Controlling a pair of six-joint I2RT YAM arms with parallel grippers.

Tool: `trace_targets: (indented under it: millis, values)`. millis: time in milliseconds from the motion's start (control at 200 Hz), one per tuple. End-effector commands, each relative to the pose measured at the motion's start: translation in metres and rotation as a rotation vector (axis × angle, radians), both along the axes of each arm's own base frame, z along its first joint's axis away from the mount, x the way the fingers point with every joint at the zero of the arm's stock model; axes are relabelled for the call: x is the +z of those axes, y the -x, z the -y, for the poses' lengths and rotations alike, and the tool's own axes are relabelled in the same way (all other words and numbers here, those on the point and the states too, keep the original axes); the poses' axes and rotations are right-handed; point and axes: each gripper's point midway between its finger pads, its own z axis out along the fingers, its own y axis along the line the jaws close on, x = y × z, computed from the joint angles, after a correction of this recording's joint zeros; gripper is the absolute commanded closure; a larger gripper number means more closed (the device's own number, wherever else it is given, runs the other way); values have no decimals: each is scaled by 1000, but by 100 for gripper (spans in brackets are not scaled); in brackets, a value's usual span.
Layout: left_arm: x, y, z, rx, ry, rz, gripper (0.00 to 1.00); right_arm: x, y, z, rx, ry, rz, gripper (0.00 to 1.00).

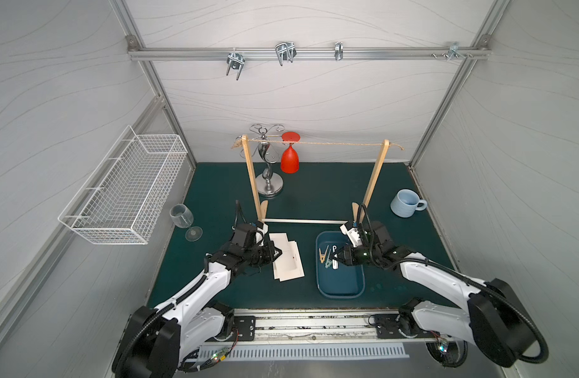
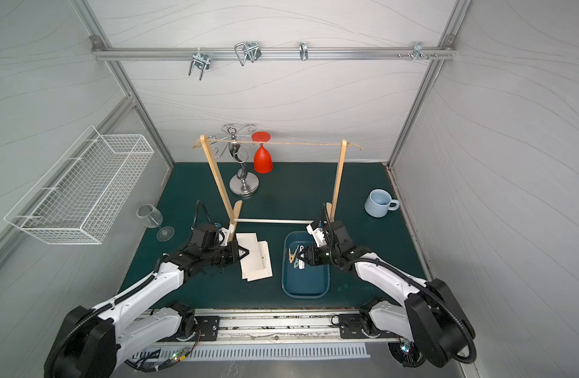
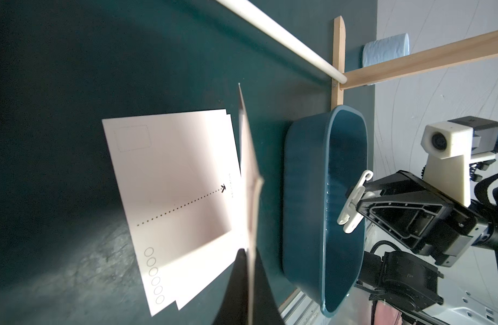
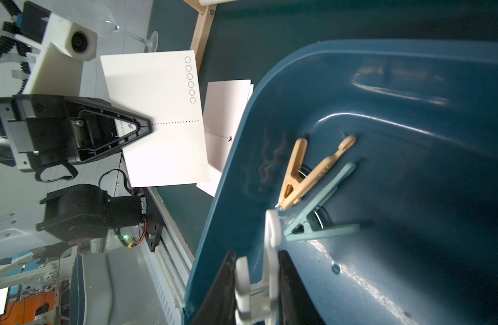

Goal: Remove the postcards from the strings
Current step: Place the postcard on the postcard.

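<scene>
The string (image 1: pixel 330 143) runs bare between two wooden uprights (image 1: pixel 374 176). My left gripper (image 1: pixel 280 252) is shut on one white postcard (image 4: pixel 163 118), which stands on edge (image 3: pixel 249 168) just above the mat. Two more postcards (image 3: pixel 171 183) lie flat and overlapping under it (image 1: pixel 291 265). My right gripper (image 1: pixel 335 257) is shut on a white clothespeg (image 4: pixel 271 233) inside the blue tray (image 1: pixel 340 296). A tan peg (image 4: pixel 304 174) and a teal peg (image 4: pixel 318 213) lie on the tray floor.
The frame's white dowel (image 1: pixel 301 221) lies just behind both grippers. A clear wine glass (image 1: pixel 183 217) lies at the left and a blue mug (image 1: pixel 406 203) stands at the right. A red glass (image 1: pixel 289 157) hangs from a silver stand (image 1: pixel 268 186). A wire basket (image 1: pixel 124 189) hangs on the left wall.
</scene>
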Motion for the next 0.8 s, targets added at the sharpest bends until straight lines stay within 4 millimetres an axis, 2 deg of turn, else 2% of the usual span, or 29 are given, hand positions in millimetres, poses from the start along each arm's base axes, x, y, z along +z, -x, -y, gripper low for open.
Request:
trace_targets:
  millis: [0, 100, 135, 160, 185, 210, 270, 315, 530, 795]
  values:
    - [2, -9, 5, 11, 7, 33, 100, 1, -7, -6, -6, -5, 12, 100]
    - [-2, -10, 5, 12, -3, 27, 100, -5, -8, -5, -15, 12, 3, 100]
    - [-3, -10, 5, 15, -5, 26, 96, -6, -9, -4, -20, 16, 2, 99]
    - [-4, -10, 4, 18, -11, 24, 91, -7, -9, -4, -19, 18, 1, 92]
    - [-4, -10, 3, 23, -14, 23, 82, -8, -10, -4, -23, 23, 0, 79]
    - [-5, -10, 2, 27, -20, 21, 75, -9, -10, -3, -25, 26, 0, 71]
    - [-6, -10, -1, 37, -35, 18, 68, -10, -10, -4, -22, 28, -1, 51]
    - [-6, -10, -3, 47, -45, 19, 65, -10, -11, -3, -25, 30, -1, 43]
    - [14, -13, -18, 90, -111, 81, 62, 1, -13, 3, -48, 50, 34, 36]
    - [64, -16, -49, 165, -246, 219, 62, 59, -24, 25, -125, 56, 198, 32]
